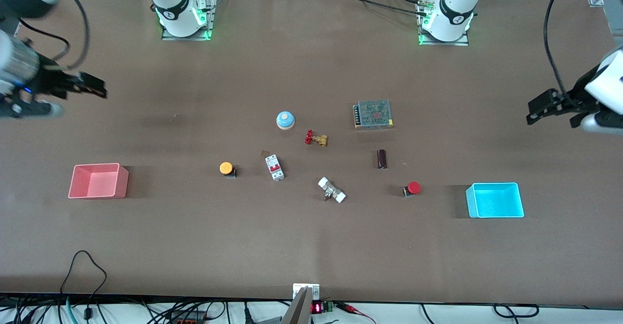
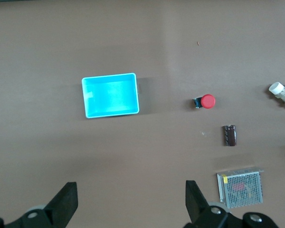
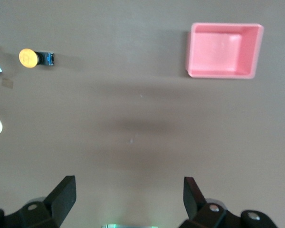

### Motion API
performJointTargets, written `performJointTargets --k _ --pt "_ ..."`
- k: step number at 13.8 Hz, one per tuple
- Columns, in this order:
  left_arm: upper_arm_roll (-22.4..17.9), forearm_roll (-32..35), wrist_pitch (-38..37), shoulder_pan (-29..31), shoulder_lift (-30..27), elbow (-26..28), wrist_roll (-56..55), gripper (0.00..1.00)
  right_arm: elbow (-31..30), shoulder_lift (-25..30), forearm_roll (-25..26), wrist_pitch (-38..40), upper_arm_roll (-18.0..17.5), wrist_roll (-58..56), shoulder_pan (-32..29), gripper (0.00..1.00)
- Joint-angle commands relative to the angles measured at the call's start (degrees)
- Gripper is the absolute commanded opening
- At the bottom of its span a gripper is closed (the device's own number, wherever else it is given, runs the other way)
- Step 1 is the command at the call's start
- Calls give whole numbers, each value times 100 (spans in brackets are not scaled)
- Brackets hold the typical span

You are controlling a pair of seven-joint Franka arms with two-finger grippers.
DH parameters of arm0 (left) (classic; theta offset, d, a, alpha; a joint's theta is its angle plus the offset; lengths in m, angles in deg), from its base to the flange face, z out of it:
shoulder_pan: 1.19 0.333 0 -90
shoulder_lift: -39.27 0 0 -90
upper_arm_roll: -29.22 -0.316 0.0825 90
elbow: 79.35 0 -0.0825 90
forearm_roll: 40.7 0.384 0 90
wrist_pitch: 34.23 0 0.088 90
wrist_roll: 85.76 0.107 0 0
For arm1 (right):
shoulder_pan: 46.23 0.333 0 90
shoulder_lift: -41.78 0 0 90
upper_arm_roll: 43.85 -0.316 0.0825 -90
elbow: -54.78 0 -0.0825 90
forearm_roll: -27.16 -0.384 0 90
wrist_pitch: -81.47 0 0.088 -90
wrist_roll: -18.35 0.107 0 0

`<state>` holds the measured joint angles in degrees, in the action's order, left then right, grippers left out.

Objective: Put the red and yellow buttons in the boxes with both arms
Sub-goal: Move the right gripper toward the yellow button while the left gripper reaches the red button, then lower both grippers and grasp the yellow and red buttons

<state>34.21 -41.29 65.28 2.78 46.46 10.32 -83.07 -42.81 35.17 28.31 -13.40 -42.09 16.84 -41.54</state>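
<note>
The red button (image 1: 413,188) lies on the table (image 1: 311,246) toward the left arm's end, near the cyan box (image 1: 495,200) but apart from it, with bare table between them. The yellow button (image 1: 226,168) lies toward the right arm's end, well apart from the pink box (image 1: 99,181), and just beside a small white and red breaker (image 1: 274,167). I see both boxes empty in my wrist views, the cyan one (image 2: 110,95) under the left arm and the pink one (image 3: 224,50) under the right.

My left hand (image 1: 534,111) hangs in the air over the left arm's end of the table, above bare surface, fingers (image 2: 66,202) spread wide apart and holding nothing. My right hand (image 1: 92,86) hangs over the right arm's end, likewise spread, with its fingers (image 3: 65,192) well apart and empty.

Between the two buttons I can see a blue dome (image 1: 285,119), a brass valve with a red handle (image 1: 316,138), a white fitting (image 1: 332,190), a dark cylinder (image 1: 382,159) and a meshed power supply (image 1: 373,114). All of these sit apart from the boxes.
</note>
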Motion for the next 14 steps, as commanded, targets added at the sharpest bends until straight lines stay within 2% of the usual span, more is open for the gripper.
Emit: performJointTargets --k 1,3,6,10,12,14 --pt "73 -107 287 -89 475 -142 -171 100 73 -823 -184 -836 9 53 390 100" --pt "73 -107 533 -273 765 -151 -549 100 109 -1236 -527 -1469 9 552 593 100" --pt "64 -107 964 -537 1187 -151 -1120 100 153 -1764 -485 -2358 17 668 1243 100" --pt "38 -81 1544 -915 1749 -160 -1805 100 381 -2458 -397 -2983 43 1126 1718 100" --pt "37 -37 1790 -1064 1987 -160 -2078 100 451 -2749 -117 -3133 35 1091 1719 100" --pt "46 216 2062 -1240 2259 -160 -2535 100 574 -2986 -141 -3142 35 1152 1719 100"
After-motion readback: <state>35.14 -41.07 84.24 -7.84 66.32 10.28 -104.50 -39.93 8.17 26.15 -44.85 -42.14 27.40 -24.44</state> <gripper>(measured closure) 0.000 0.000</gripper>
